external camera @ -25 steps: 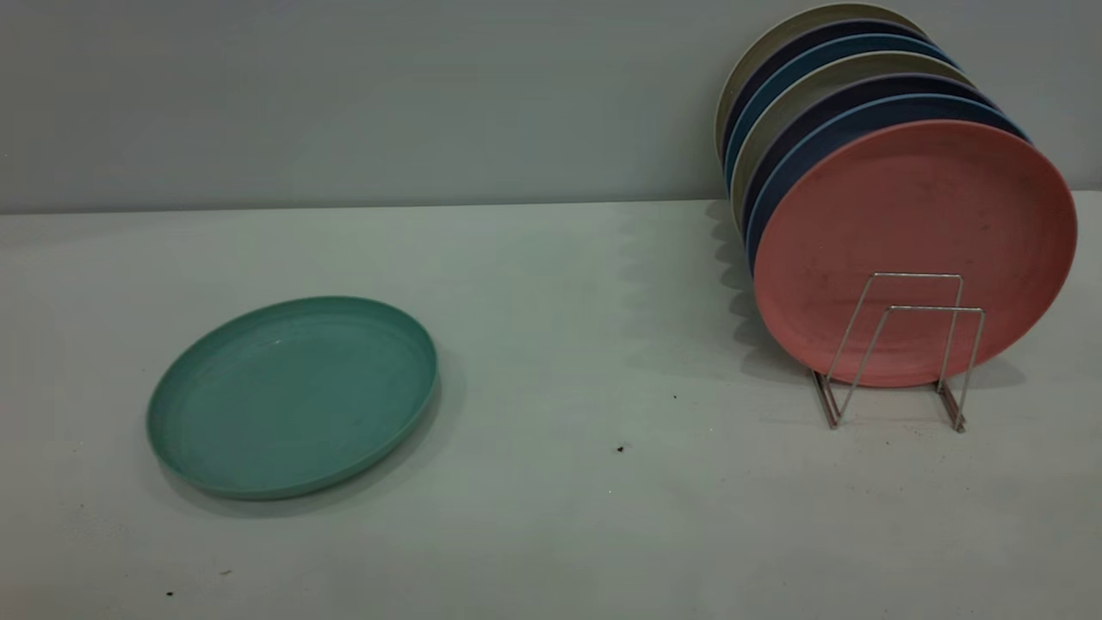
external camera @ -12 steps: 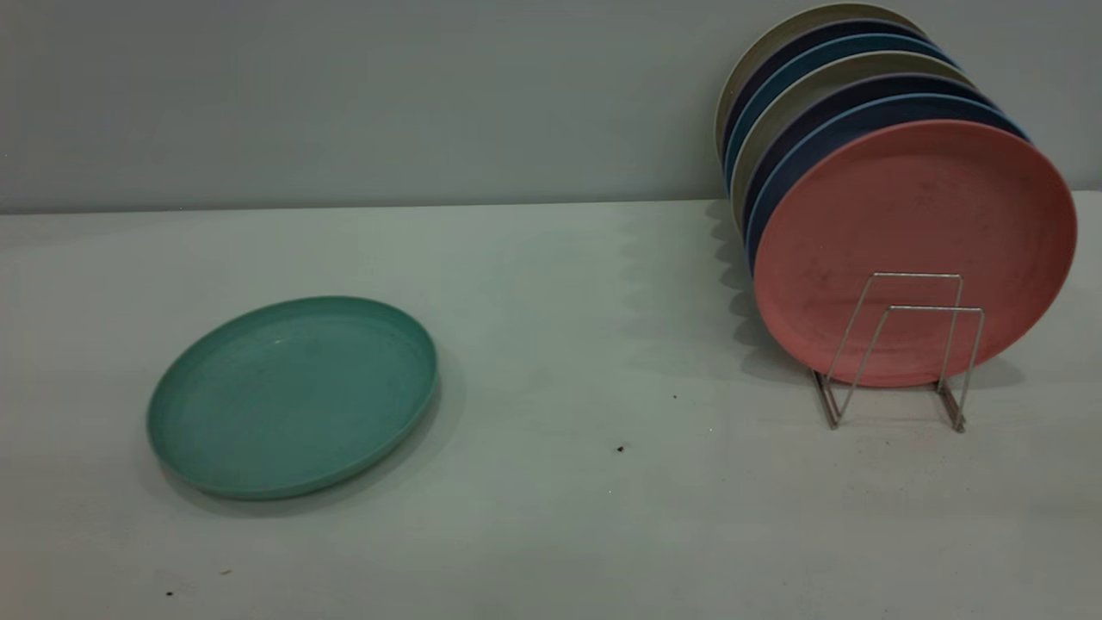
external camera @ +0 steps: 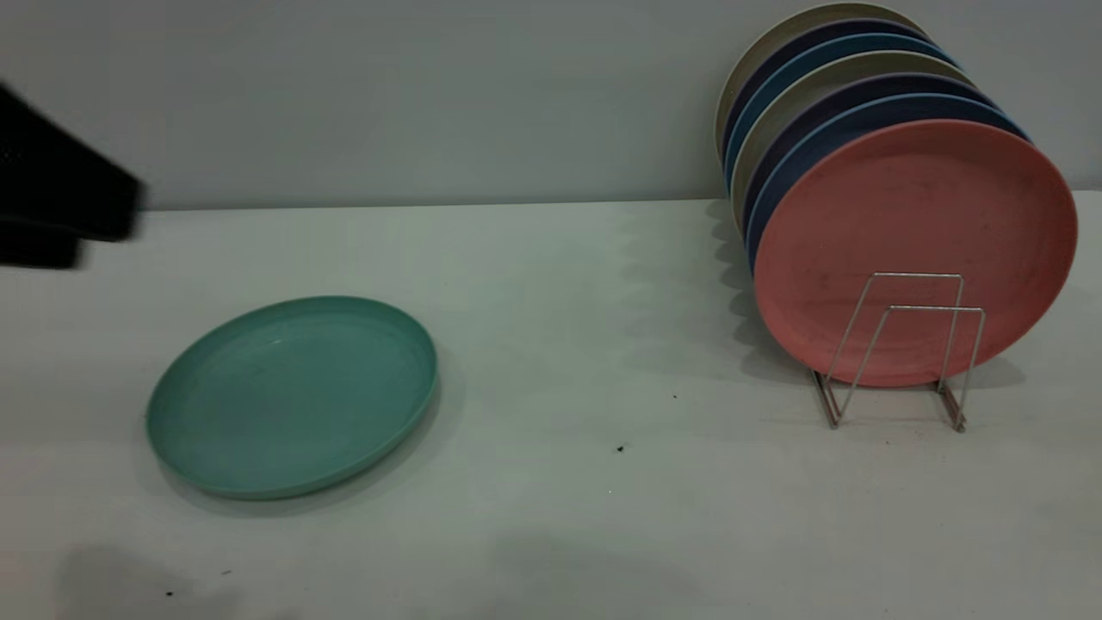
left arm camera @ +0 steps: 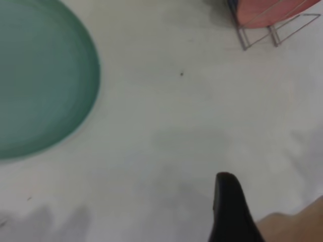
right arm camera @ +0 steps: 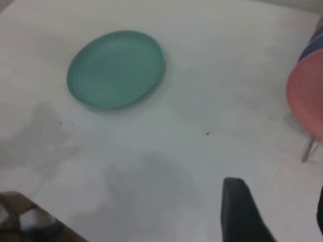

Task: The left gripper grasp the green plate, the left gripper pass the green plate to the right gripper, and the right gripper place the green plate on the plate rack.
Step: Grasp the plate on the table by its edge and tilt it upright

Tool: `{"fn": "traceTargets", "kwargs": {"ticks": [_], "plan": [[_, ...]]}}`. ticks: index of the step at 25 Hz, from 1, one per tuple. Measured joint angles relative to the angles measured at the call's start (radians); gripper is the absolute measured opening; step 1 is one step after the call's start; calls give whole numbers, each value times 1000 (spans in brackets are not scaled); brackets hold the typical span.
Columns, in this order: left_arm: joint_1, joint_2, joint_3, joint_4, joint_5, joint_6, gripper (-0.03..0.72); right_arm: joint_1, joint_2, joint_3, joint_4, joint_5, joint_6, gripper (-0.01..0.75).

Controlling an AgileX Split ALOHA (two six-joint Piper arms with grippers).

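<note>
The green plate (external camera: 293, 396) lies flat, rim up, on the left half of the pale surface (external camera: 585, 482). It is round, matte and shallow, with a low raised rim. Nothing touches it.

Exterior view: a black part of the left arm (external camera: 60, 194) enters at the left edge, above and in front of the green plate and well apart from it. The plate rack (external camera: 900, 353) stands at the right, well apart from the green plate. It is thin silver wire bent into upright squared loops on a low base. A salmon-pink plate (external camera: 914, 224) stands on edge at the front of the rack, with a row of blue and beige plates (external camera: 826, 95) behind it. Two front loops hold no plate.

Left wrist view: only one tapered black finger (left arm camera: 231, 212) of the left pincer is visible, above bare surface. Whether the left pincer is apart or together cannot be told. The green plate lies off to one side.

Right wrist view: one black finger (right arm camera: 241, 212) of the right pincer shows, high above the surface; its state cannot be told. All three views show a small dark speck (right arm camera: 207, 133) between plate and rack.
</note>
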Motion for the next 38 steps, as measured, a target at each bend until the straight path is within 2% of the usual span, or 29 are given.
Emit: {"fn": "traceTargets", "kwargs": {"ticks": [3, 5, 13, 17, 19, 28, 32, 35, 38], "plan": [[6, 168, -20, -112, -5, 126, 455, 0, 91, 0, 31, -39, -49, 386], [46, 285, -55, -137, 3, 155, 454, 0, 138, 0, 52, -66, -82, 386], [339, 632, -236, -149, 89, 169, 454, 0, 251, 0, 85, -106, -153, 386], [448, 755, -274, -151, 89, 169, 454, 0, 262, 0, 86, -121, -156, 386], [472, 808, -285, -155, 87, 176, 454, 0, 262, 0, 86, -131, -156, 386], [472, 1015, -306, -311, 67, 301, 452, 0, 262, 0, 88, -171, -165, 386], [446, 1084, -341, -382, 71, 335, 434, 0, 262, 0, 89, -183, -166, 386], [403, 1122, -376, -399, 70, 343, 399, 0, 262, 0, 90, -194, -166, 386], [357, 1138, -411, -402, 67, 342, 327, 0, 262, 0, 91, -197, -166, 386]]}}
